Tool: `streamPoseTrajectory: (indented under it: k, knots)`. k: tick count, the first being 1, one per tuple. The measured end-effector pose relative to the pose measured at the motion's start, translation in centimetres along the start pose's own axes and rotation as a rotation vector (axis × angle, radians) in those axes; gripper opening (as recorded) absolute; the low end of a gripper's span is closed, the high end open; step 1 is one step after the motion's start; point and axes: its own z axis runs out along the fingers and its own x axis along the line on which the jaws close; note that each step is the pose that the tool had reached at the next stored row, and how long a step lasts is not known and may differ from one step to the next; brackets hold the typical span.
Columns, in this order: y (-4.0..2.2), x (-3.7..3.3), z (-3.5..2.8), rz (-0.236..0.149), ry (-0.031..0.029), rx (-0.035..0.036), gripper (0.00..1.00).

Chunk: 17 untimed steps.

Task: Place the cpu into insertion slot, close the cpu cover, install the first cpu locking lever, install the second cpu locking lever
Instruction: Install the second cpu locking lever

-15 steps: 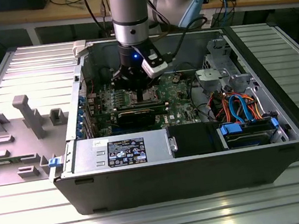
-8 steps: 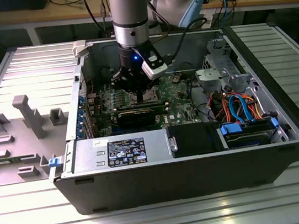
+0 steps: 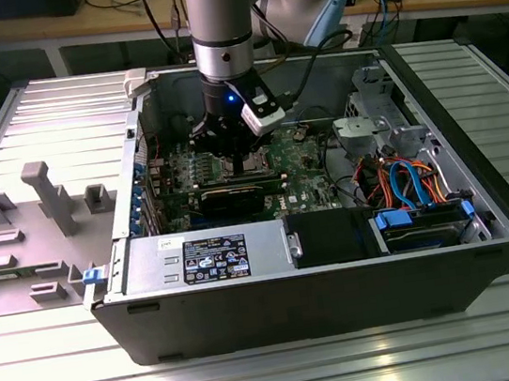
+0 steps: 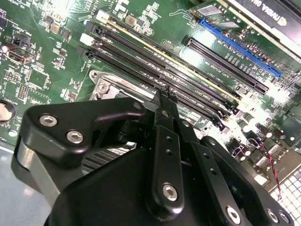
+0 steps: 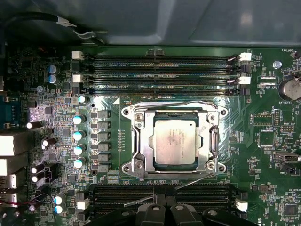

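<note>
In the first wrist view the cpu lies flat in the insertion slot, its silver top showing through the cut-out. The cpu cover is folded down over its edges. One thin wire lever runs along the socket's side nearest the memory slots. A second wire lever slants off the opposite side toward my gripper. The gripper's black fingers meet at their tips just beside the middle of the socket's near edge. The wire is not pinched. The exterior view shows the gripper low over the motherboard.
Black memory slots flank the socket on two sides, and a blue card slot lies further off. The case walls, a drive cage, coloured cables and the power supply ring the board. A grey fixture sits outside.
</note>
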Motion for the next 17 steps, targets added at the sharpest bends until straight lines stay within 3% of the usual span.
streamPoseTrajectory:
  k: [2, 6, 11, 13, 17]
  knots:
    - [0.00, 0.00, 0.01, 0.000, 0.0000, 0.0000, 0.11]
    - [-0.06, 0.82, 0.09, -0.001, -0.0002, -0.0002, 0.11]
    - [-0.68, 1.07, 0.32, -0.014, -0.0013, -0.0017, 0.11]
    - [-0.70, 1.11, 0.41, -0.018, -0.0017, -0.0124, 0.11]
    - [-0.86, 1.36, 0.59, -0.026, -0.0027, -0.0265, 0.11]
